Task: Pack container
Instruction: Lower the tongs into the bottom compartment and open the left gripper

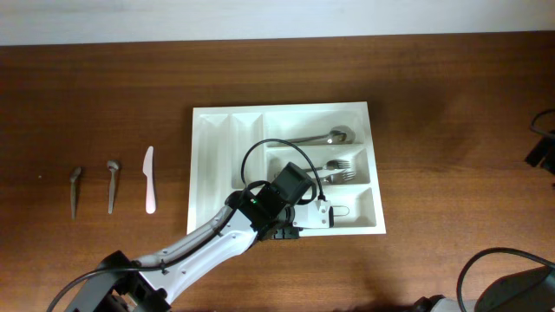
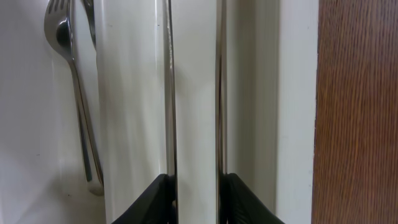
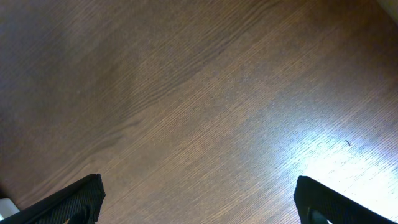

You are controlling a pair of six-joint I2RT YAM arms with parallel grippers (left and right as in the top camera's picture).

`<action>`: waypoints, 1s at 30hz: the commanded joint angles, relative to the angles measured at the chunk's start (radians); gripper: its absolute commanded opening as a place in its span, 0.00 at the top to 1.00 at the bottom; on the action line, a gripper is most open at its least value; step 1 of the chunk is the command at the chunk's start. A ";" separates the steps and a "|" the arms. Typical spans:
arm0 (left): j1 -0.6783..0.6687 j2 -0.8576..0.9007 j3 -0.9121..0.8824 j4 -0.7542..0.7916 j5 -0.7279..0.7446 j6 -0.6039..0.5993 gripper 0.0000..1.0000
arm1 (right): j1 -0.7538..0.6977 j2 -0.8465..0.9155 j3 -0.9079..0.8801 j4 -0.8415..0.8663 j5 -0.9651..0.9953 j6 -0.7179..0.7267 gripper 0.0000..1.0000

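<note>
Two pincers are showing: my left pincer [image 2: 196, 194] is hanging over the white container [image 1: 212, 165] lying centrally on the bench [image 1: 87, 87], grip impossible to tell; my right pincer [image 3: 199, 199] is gaping.

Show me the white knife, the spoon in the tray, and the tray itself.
white knife [image 1: 149, 180], overhead view, where blade meets handle.
spoon [image 1: 316, 138], overhead view, on its handle.
container [image 1: 211, 156], overhead view, bare floor of a narrow compartment.
</note>
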 commanded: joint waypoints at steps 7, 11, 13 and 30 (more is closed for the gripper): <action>-0.002 0.008 0.011 0.004 0.001 0.009 0.67 | -0.003 -0.003 -0.002 0.000 -0.009 0.009 0.01; -0.002 0.008 0.011 0.010 0.001 0.009 0.66 | -0.003 -0.003 -0.002 0.000 -0.009 0.009 0.01; -0.002 0.008 0.011 0.015 0.001 0.009 0.66 | -0.003 -0.003 -0.002 0.000 -0.009 0.009 0.01; -0.002 0.008 0.011 0.051 0.001 0.009 0.48 | -0.003 -0.003 -0.002 0.000 -0.009 0.009 0.01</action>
